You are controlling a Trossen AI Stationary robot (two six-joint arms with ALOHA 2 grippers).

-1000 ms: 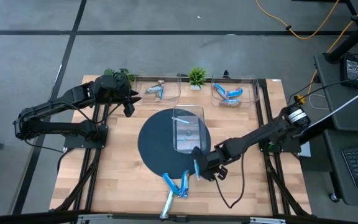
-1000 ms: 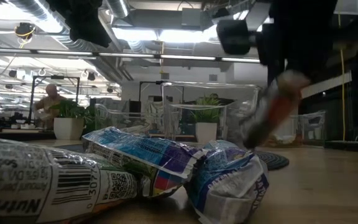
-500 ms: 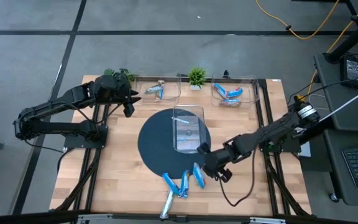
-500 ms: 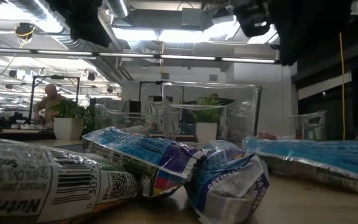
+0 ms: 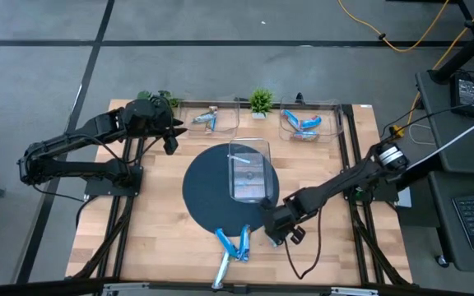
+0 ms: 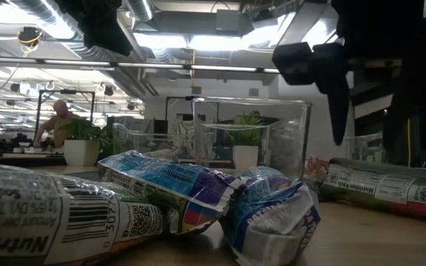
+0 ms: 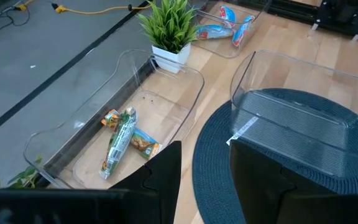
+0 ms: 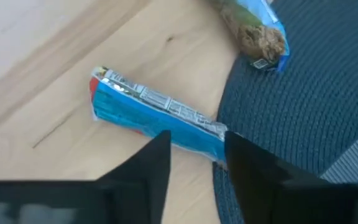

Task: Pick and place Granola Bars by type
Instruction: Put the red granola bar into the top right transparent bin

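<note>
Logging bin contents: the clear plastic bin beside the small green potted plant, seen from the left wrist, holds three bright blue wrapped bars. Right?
Not quite. In the left wrist view that clear plastic bin by the small green potted plant holds brown and green wrapped bars, not blue ones. The bright blue bars lie in the farther bin.

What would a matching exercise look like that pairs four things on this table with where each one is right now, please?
Column A
1. potted plant
2. centre bin
3. right tool
4. left tool

Column B
a. on the dark round mat
b. open over a blue bar with a red end at the mat's edge
c. between the left back bin and the right back bin
d. beside the left back bin only

Pairs: 1-c, 2-a, 3-b, 4-d
</note>
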